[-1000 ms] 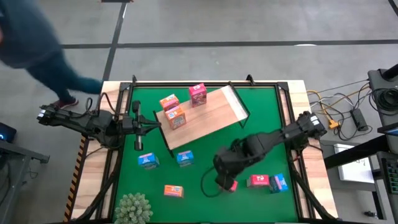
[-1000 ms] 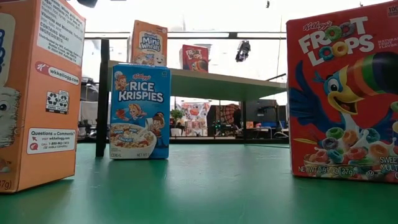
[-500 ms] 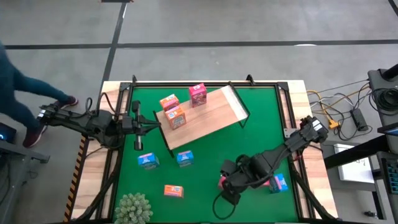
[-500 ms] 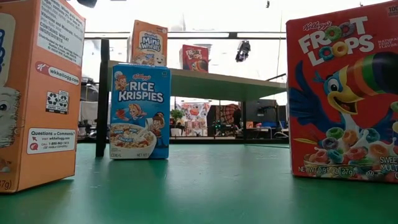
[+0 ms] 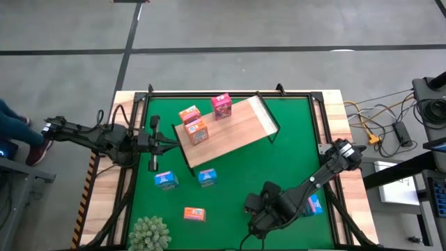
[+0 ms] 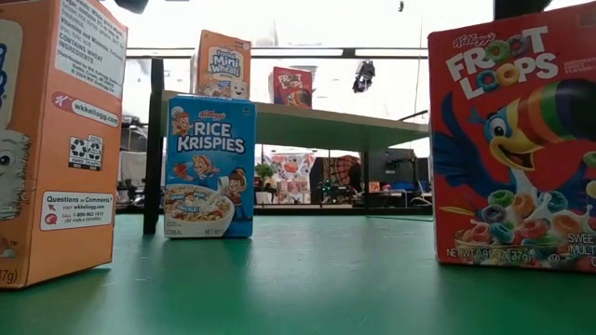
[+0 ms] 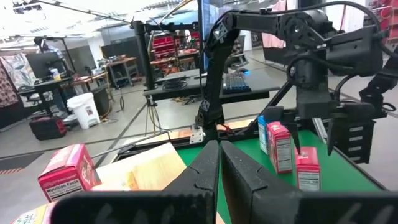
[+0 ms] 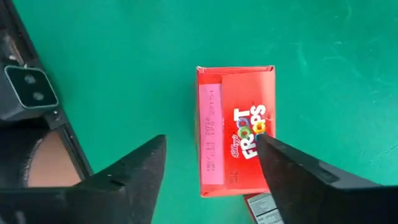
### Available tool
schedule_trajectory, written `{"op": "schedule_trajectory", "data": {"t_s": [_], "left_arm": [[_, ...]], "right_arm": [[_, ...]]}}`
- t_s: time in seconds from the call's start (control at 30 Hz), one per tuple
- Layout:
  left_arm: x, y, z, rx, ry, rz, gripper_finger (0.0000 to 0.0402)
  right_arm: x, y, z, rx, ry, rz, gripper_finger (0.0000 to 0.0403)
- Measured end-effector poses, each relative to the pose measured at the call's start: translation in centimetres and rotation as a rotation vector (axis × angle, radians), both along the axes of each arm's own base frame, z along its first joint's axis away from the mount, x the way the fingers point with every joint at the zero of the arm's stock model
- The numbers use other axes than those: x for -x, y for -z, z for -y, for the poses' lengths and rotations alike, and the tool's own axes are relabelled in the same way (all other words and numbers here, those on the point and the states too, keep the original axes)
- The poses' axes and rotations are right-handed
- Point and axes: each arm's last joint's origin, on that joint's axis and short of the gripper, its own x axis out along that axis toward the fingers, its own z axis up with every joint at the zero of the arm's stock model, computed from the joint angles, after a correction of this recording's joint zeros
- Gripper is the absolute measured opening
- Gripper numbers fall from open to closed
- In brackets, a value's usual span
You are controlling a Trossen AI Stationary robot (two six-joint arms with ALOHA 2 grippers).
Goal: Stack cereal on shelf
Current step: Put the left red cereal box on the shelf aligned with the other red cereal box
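Right wrist view: right tool [image 8: 211, 171] now spread above Froot Loops box [image 8: 236, 140].

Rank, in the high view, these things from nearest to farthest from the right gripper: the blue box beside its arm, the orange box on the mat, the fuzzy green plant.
From the right gripper:
1. Blue box, toward the table's right edge.
2. Orange box, on the mat, toward the left.
3. Green plant, at the near left corner.
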Motion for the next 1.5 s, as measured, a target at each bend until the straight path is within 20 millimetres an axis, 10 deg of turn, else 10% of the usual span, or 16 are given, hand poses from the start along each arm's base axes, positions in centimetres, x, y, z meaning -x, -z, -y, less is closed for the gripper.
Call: {"op": "schedule_trajectory", "data": {"t_s": [0.87,1.5], "left_arm": [[0.0,0.0,0.0,-0.008,-0.001,0.000,0.0000],[0.0,-0.1,0.0,-0.023,0.002,0.009,0.0000]], "right_arm": [[0.0,-0.7,0.5,0.109,-0.021,0.041,0.0270],[0.1,2.2,0.5,0.111,-0.018,0.030,0.0238]]}}
